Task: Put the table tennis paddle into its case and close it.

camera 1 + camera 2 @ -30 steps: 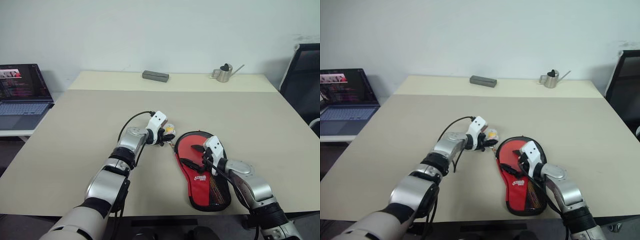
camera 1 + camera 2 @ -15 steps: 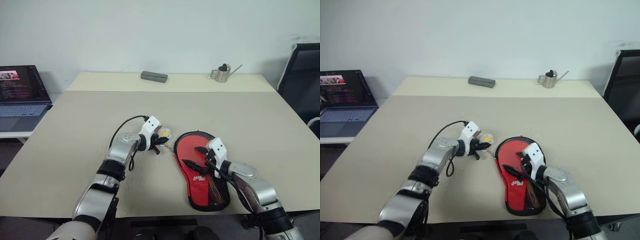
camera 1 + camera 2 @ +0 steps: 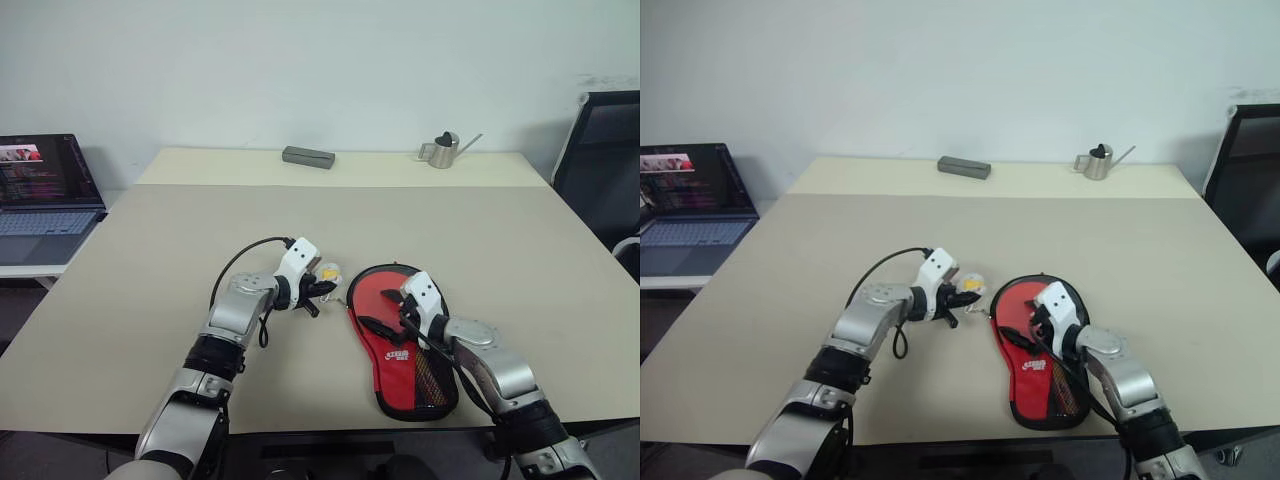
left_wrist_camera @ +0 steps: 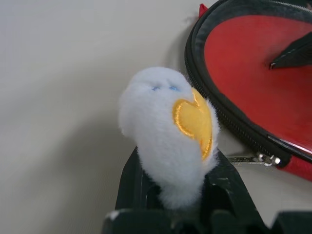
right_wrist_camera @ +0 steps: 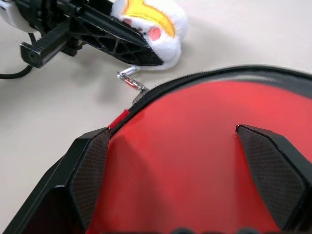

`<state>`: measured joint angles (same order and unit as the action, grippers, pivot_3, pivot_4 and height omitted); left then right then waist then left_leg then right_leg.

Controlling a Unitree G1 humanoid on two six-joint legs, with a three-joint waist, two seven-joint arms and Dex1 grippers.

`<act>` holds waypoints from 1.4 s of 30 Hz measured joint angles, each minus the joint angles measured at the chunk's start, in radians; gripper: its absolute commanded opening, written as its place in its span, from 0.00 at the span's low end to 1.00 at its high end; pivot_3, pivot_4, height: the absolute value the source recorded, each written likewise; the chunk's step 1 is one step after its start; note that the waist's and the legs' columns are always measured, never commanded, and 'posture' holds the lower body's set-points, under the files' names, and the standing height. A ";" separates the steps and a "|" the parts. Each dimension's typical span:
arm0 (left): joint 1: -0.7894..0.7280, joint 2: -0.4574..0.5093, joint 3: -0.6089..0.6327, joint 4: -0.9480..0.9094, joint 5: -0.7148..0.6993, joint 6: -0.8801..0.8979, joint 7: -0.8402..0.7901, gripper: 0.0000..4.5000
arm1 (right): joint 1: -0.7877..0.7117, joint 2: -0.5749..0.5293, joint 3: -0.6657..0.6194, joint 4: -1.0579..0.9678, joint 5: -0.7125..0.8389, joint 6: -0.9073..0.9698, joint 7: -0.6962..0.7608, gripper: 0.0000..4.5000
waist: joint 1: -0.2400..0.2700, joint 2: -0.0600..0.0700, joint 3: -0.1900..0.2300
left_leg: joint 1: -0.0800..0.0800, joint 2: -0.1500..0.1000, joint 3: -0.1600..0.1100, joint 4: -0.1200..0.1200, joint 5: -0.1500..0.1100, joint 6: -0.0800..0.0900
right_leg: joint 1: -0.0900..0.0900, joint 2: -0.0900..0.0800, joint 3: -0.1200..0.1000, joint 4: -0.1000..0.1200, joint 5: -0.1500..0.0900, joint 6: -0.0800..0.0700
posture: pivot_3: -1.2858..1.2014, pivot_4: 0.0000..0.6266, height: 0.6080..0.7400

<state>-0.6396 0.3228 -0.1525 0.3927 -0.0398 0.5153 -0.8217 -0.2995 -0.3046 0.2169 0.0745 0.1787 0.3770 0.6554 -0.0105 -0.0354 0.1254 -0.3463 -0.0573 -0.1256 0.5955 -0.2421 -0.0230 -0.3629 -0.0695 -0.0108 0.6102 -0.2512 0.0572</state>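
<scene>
The case (image 3: 398,372) lies flat on the table (image 3: 150,260), red side with a white logo up and black mesh along its near right edge. Its white-yellow charm (image 4: 168,131) hangs off the zip pull (image 5: 129,78) at the round end. My left gripper (image 3: 322,288) is shut on the charm, just left of the case. Over the red round part, my right gripper (image 5: 180,165) is open, with one finger on each side of the panel. The table tennis paddle is hidden.
A grey rectangular box (image 3: 308,156) and a small metal watering can (image 3: 440,150) stand at the table's far edge. A laptop (image 3: 40,185) sits on a side desk to the left. A black chair (image 3: 605,150) is at the right.
My left gripper has closed tighter on the charm and drawn a little back toward me and to the left. The right gripper has stayed open over the case.
</scene>
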 measured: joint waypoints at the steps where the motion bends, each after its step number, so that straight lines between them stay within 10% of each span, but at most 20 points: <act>1: -0.008 0.006 0.000 0.010 0.001 -0.003 -0.001 0.08 | -0.004 0.003 0.002 0.010 -0.003 -0.008 -0.004 1.00 | 0.000 0.000 -0.001 | 0.000 0.000 0.000 0.000 0.000 0.000 | 0.000 0.000 0.000 0.000 0.000 0.000 | 0.52 0.24 1.00; 20: -0.350 -0.111 -0.098 0.645 0.149 -0.408 0.013 0.08 | 0.054 0.110 -0.001 -0.035 -0.061 -0.009 -0.130 1.00 | -0.009 -0.004 -0.004 | 0.000 0.000 -0.001 -0.002 0.000 0.000 | 0.005 0.000 -0.001 0.000 -0.001 0.001 | 0.52 0.24 1.00; 42: -0.518 -0.132 -0.018 0.911 0.199 -0.555 0.172 0.08 | 0.111 0.172 0.002 -0.094 -0.080 0.001 -0.183 1.00 | -0.022 -0.005 -0.005 | 0.000 0.000 -0.003 -0.003 -0.001 0.000 | 0.005 0.002 -0.003 0.000 -0.002 0.004 | 0.52 0.24 1.00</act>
<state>-1.1578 0.1908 -0.1701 1.3039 0.1592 -0.0396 -0.6496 -0.1882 -0.1324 0.2191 -0.0190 0.0991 0.3776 0.4723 -0.0323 -0.0406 0.1206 -0.3463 -0.0576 -0.1287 0.5925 -0.2429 -0.0231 -0.3581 -0.0679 -0.0138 0.6100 -0.2535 0.0611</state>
